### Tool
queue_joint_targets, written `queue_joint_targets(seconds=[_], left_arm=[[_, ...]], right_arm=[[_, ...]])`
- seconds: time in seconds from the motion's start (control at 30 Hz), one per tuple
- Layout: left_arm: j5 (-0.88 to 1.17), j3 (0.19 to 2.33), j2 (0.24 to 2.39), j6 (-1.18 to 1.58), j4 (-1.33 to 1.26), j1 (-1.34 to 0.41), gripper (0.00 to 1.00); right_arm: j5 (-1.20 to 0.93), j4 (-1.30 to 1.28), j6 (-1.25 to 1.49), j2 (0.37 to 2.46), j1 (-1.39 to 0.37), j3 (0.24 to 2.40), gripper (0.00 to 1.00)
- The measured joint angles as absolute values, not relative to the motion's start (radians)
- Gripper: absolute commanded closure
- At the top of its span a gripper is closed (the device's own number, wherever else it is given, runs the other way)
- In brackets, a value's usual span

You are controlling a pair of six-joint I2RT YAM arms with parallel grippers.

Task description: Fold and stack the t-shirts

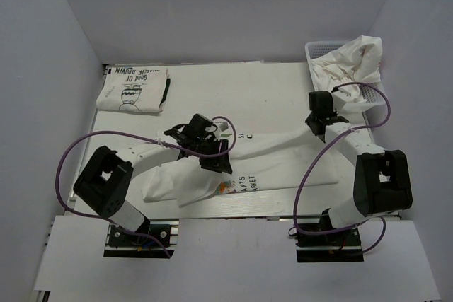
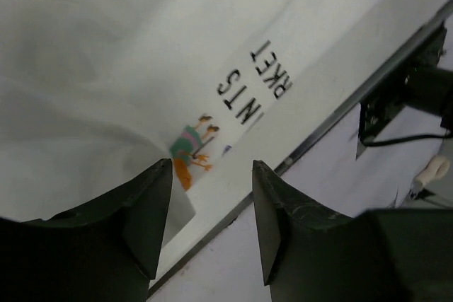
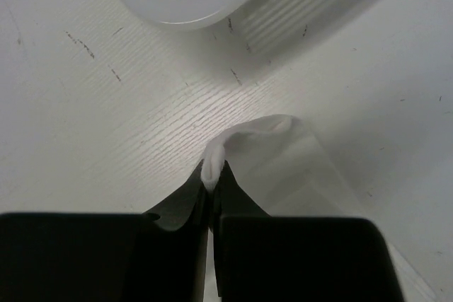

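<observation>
The right gripper (image 3: 211, 183) has its jaws pressed together on a small peak of white cloth, a corner of the t-shirt (image 1: 277, 148). Its arm reaches forward with a bent elbow. The left gripper (image 2: 212, 175) has its jaws spread, low over the same shirt, near its colourful print (image 2: 190, 150) and black lettering (image 2: 255, 83), with its arm bent inward. The t-shirt lies stretched and rumpled across the table (image 1: 283, 90). A folded t-shirt (image 1: 133, 91) lies far left. Crumpled t-shirts (image 1: 354, 61) fill the basket (image 1: 315, 49).

A lab test cell: blank white walls (image 1: 212, 5) box in a robot worktable (image 1: 269, 90).
</observation>
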State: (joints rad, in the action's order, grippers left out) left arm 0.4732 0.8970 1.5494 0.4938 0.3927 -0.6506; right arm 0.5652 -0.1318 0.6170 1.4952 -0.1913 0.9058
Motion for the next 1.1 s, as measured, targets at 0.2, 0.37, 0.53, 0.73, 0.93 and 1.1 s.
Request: queue_joint_targets(seconds=[0.2, 0.37, 0.53, 0.73, 0.93, 1.1], left_arm=[[0.539, 0.899, 1.578, 0.456, 0.394, -0.742, 0.32], [0.503, 0.908, 1.602, 0.449, 0.46, -0.783, 0.26], [0.391, 0.952, 1.53, 0.467, 0.516, -0.787, 0.13], [0.157, 0.98, 1.359, 0.545, 0.594, -0.772, 0.0], [-0.006, 0.957, 1.306, 0.641, 0.646, -0.75, 0.0], [-0.076, 0.905, 1.402, 0.715, 0.68, -0.692, 0.0]], right_arm=[[0.488, -0.104, 0.636, 1.485, -0.118, 0.786, 0.78], [0.487, -0.141, 0.659, 1.485, -0.066, 0.749, 0.51], [0.517, -0.197, 0.689, 1.439, -0.026, 0.748, 0.23], [0.535, -0.242, 0.703, 1.265, 0.009, 0.743, 0.1], [0.376, -0.187, 0.578, 1.189, 0.016, 0.735, 0.1], [0.099, -0.072, 0.484, 1.266, -0.022, 0.721, 0.1]])
